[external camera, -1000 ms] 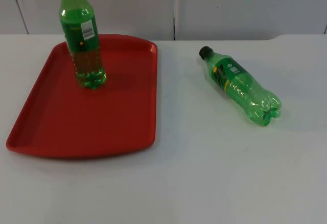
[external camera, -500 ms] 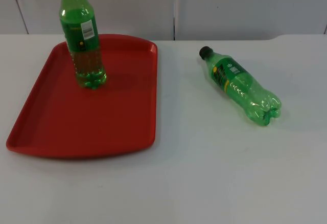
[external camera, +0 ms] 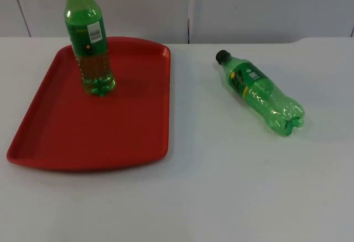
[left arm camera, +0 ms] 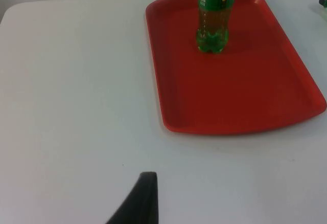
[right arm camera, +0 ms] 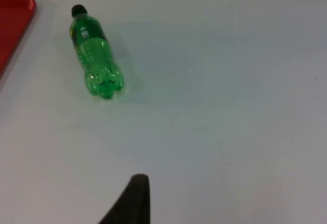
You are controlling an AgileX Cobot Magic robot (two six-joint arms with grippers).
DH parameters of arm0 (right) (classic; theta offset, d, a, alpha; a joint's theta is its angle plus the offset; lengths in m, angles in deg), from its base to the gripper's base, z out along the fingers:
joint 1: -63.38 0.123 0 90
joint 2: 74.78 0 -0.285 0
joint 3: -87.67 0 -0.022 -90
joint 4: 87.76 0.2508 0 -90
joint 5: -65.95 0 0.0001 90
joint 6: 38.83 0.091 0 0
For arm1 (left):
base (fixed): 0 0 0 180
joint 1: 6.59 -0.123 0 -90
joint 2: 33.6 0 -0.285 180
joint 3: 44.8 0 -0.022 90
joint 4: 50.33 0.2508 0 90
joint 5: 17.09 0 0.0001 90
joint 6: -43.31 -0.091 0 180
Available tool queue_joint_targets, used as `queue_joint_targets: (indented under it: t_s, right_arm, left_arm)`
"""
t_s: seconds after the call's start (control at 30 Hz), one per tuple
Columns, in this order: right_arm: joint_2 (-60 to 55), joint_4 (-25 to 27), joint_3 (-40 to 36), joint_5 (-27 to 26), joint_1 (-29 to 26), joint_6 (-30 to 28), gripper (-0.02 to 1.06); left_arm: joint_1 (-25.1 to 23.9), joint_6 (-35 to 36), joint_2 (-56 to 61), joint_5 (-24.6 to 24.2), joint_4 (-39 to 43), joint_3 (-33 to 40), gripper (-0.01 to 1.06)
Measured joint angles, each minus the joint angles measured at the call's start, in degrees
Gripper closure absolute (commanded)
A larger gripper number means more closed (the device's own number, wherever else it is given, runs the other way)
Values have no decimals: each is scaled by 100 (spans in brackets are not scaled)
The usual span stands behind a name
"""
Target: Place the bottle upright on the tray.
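Observation:
A green bottle (external camera: pixel 260 93) with a black cap lies on its side on the white table, right of the tray, cap toward the wall. The same lying bottle (right arm camera: pixel 93 65) is well ahead of my right gripper (right arm camera: pixel 130 199), far from it. A second green bottle (external camera: pixel 88 40) stands upright at the far part of the red tray (external camera: pixel 121 137). In the left wrist view that standing bottle (left arm camera: pixel 214 14) and the tray (left arm camera: pixel 240 106) are ahead of my left gripper (left arm camera: pixel 139 199), which hangs over bare table. Both arms wait, holding nothing.
The tray's near half (external camera: pixel 83 137) is bare. White table (external camera: pixel 232 187) stretches wide between the tray and the lying bottle and toward the front edge. The grey partition wall (external camera: pixel 249 4) closes off the back.

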Motion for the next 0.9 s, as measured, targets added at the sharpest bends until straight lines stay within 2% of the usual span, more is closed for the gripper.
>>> queue_joint_targets:
  t_s: [0.67,0.9]
  right_arm:
    - [0,0,12,0,0,0,-1]
    - [-656,0,522,0,0,0,-1]
  left_arm:
    - [0,0,0,0,0,0,0]
    - [0,0,0,0,0,0,0]
